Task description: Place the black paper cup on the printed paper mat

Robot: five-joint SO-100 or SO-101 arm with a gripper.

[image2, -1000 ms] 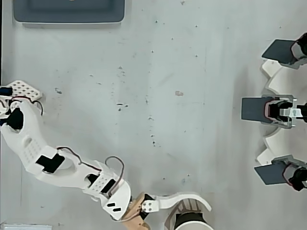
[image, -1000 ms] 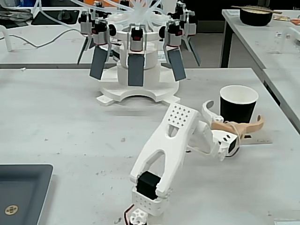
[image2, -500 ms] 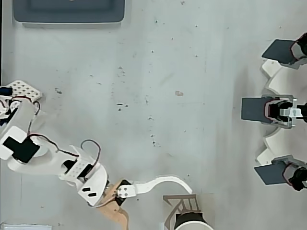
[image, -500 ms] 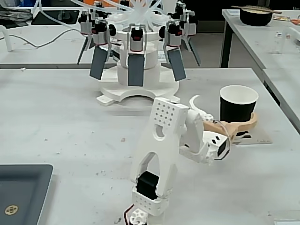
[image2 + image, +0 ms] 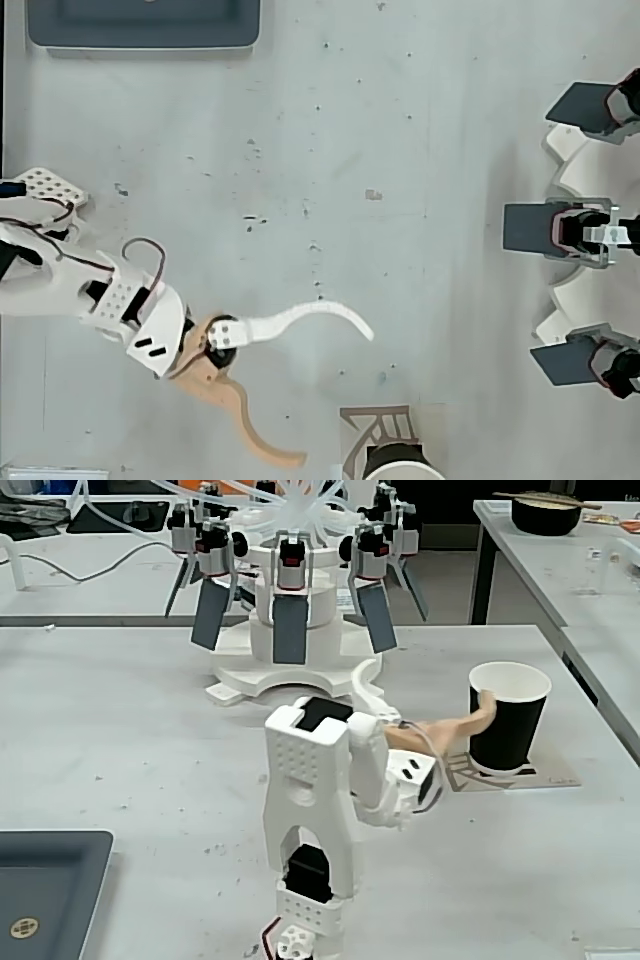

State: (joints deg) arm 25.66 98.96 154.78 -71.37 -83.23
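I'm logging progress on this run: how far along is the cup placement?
Nearly finished. Done: the black paper cup stands upright on the printed paper mat. In hand: nothing; the gripper is open, and the overhead view shows both fingers clear of the cup. Left: probably only pulling the arm back without bumping the cup.

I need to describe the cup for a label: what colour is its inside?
White inside, black outside; the black paper cup shows this best in the fixed view.

Light: we see bright, even indoor light falling from above on the pale table.
Shadows: faint and soft.
Glare: we note the overhead view nearly washed out.
Focus: we find both views mostly sharp, the background of the fixed view slightly soft.
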